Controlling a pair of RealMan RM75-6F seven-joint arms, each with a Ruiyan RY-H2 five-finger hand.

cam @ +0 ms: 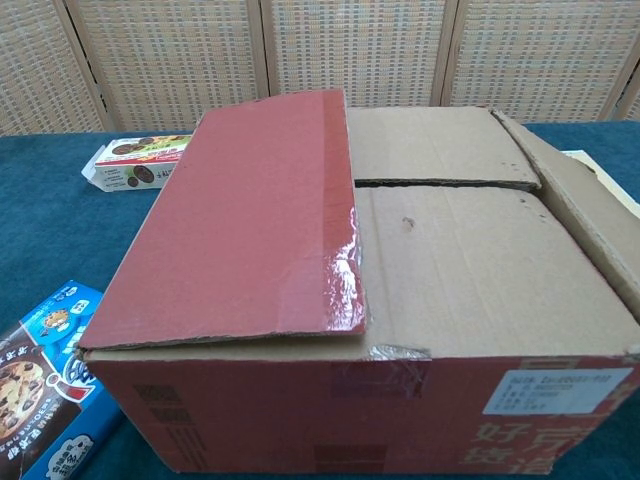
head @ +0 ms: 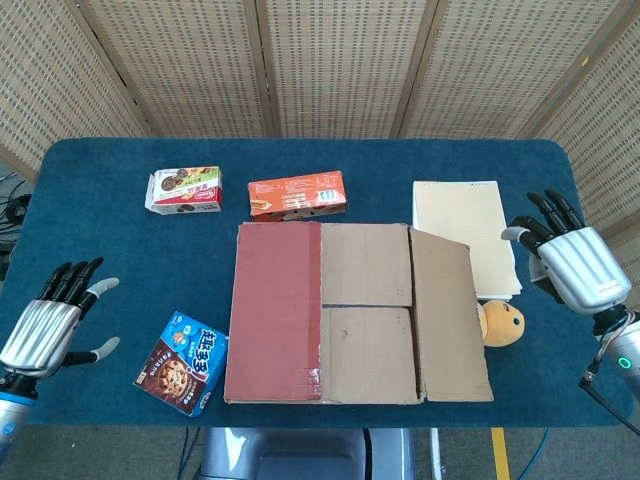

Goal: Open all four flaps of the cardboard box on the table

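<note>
Brown cardboard box (head: 345,310) sits mid-table on the blue cloth (head: 120,240), its right flap (head: 450,315) folded out and down while the red-taped left flap (head: 272,310) lies flat over the inner pair, evidently next. Right hand (head: 572,262) hangs beside it, fingers spread and empty; left hand (head: 52,322) is moving, likewise empty, clear of the blue cookie packet (head: 183,362).

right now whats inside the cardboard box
Cannot tell. The cardboard box has its red-taped flap and two inner flaps lying flat over the opening. Only the right flap is folded outward, so the contents are covered.
</note>
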